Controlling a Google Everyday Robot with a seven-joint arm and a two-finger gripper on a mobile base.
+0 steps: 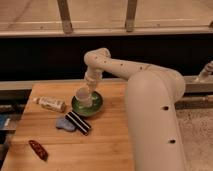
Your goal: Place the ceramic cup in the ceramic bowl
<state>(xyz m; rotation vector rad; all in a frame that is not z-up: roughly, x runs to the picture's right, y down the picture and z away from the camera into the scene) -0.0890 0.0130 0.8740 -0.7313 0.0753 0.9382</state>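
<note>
A white ceramic cup [83,97] sits tilted inside the green ceramic bowl [98,107], which stands on the wooden table [100,145] at the middle back. My gripper [89,87] reaches down from the arm over the bowl's back edge and is shut on the cup's upper rim. The cup's lower part is within the bowl; I cannot tell whether it touches the bottom.
A small bottle [50,103] lies left of the bowl. A blue object [63,123] and a black-and-white striped packet [79,122] lie just in front of the bowl. A reddish-brown packet [38,149] lies at the front left. A dark ledge runs behind the table.
</note>
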